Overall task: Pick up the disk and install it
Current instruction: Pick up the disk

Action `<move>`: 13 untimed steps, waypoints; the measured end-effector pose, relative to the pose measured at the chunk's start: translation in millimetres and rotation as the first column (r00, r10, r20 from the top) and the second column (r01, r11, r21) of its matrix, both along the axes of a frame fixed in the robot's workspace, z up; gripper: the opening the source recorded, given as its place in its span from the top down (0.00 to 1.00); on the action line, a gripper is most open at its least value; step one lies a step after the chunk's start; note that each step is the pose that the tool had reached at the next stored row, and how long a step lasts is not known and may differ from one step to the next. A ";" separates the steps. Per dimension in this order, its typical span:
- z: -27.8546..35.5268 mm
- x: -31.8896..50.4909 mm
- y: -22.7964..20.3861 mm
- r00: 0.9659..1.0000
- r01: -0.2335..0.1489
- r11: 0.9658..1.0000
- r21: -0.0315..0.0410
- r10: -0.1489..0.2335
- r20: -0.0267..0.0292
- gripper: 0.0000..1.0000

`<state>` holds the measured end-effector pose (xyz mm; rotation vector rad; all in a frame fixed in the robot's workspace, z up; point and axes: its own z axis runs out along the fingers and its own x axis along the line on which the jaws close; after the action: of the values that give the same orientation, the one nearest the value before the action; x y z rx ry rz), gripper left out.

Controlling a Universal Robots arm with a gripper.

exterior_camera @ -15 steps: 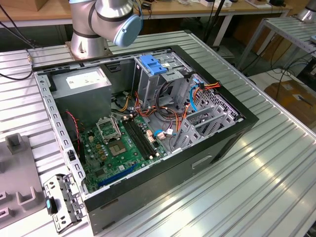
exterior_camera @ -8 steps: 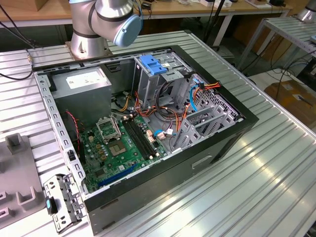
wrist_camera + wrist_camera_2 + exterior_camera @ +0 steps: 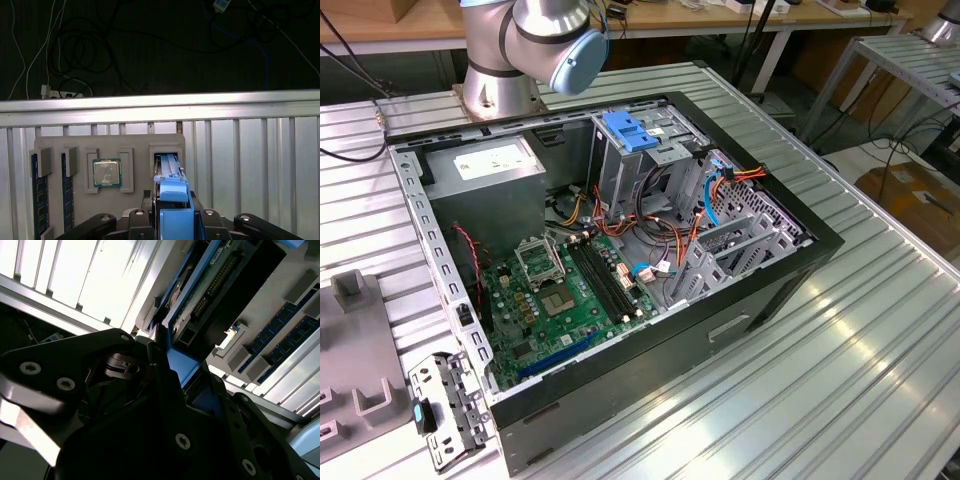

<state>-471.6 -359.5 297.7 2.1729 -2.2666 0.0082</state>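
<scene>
Gripper [image 3: 175,211] is closed on the disk [image 3: 173,190]. In both wrist views its black fingers [image 3: 161,371] are pressed against the two sides of the bright blue carrier. The disk [image 3: 235,295] is held on edge, with the far end seated in a slot of the grey tray [image 3: 135,142]. The green circuit side and black body are seen in the second wrist view. In the first wrist view a processor chip [image 3: 106,173] is seated in a tray pocket beside the disk slot. Two memory modules [image 3: 37,200] are racked on the far side of the chip from the disk. The tray is laid on the ribbed aluminium table [image 3: 250,165], close to its edge rail. With the exterior view read as a dial centred on the open computer case [image 3: 750,310], the arm base [image 3: 520,50] is placed at 11 o'clock. A grey moulded block [image 3: 350,340] is placed at 8 o'clock and a small metal bracket [image 3: 445,400] at 7 o'clock. Inside the case, the grey box with a white label [image 3: 485,165] is mounted at 10 o'clock. The drive cage with its light blue latch [image 3: 630,130] is mounted at 12 o'clock, and the green motherboard [image 3: 570,300] lies at 7 o'clock.
</scene>
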 end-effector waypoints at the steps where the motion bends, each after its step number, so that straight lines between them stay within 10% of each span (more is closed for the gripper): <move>1: 0.0 0.0 0.0 1.000 0.000 1.000 0.000 0.000 0.000 0.63; 13: 5.2 0.0 0.0 1.000 0.000 1.000 0.000 0.000 0.000 0.63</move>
<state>-471.6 -359.5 302.9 2.1730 -2.2668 0.0085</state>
